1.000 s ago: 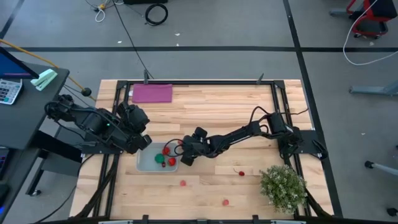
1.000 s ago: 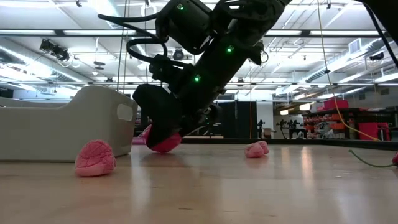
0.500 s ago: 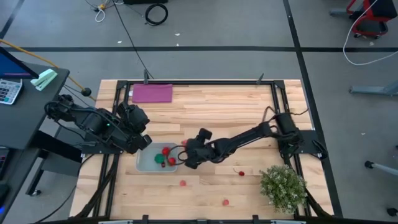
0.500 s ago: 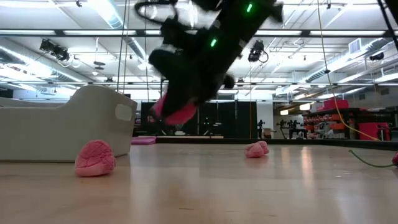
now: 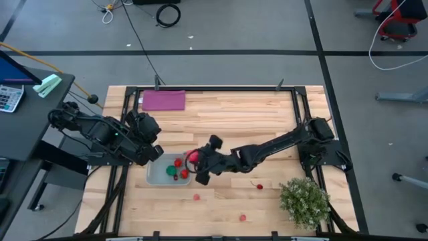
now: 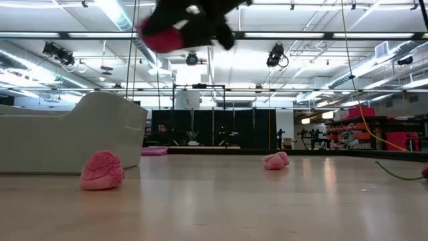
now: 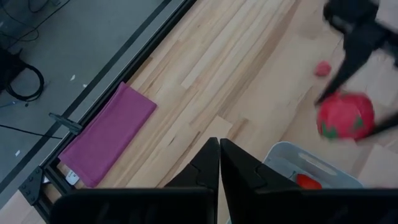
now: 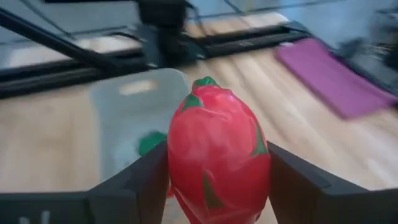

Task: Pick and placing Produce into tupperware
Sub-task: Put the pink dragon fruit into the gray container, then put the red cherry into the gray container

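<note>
Right gripper (image 8: 217,180) grips red, green-leafed fruit (image 8: 217,163)

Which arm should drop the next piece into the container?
Right. Its gripper already holds a red fruit raised at the container's edge. The left gripper waits at the container's far corner, fingers shut and empty.

From overhead we look straight down on the whole table (image 5: 227,114); at tabletop height we look level across it. Both wrist cameras sit close, sharing the tupperware (image 8: 134,99) and purple mat (image 7: 109,134).
</note>
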`<action>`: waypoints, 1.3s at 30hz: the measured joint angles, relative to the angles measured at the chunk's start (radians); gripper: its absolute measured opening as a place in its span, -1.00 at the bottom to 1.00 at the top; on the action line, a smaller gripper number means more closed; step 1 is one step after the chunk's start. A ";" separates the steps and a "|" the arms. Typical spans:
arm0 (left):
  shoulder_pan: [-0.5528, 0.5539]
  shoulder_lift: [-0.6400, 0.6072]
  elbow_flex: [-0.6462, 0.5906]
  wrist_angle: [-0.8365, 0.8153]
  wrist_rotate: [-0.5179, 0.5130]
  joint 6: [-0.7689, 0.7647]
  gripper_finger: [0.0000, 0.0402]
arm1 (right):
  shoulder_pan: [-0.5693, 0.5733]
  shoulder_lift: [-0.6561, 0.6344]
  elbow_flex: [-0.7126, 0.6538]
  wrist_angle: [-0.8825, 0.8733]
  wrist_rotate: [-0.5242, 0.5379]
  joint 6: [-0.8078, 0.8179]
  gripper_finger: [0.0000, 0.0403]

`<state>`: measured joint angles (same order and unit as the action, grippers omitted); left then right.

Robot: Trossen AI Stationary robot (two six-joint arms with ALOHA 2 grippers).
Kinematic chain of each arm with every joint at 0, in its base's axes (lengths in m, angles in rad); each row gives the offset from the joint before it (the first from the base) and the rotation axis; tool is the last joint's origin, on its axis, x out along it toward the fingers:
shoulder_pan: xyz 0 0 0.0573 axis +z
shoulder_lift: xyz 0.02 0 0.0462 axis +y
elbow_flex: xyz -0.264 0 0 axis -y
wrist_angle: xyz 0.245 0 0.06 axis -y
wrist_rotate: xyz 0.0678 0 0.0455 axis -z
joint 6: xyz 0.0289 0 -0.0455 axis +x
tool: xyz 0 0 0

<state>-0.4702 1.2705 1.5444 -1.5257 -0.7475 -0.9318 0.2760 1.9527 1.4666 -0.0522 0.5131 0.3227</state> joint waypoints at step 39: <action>0.000 0.000 0.000 0.010 0.000 -0.034 -0.88 | -0.077 0.141 -0.001 0.192 -0.285 -0.072 0.30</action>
<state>-0.4702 1.2705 1.5444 -1.5162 -0.7475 -0.9653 0.1987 2.0940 1.4657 0.1400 0.2277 0.2508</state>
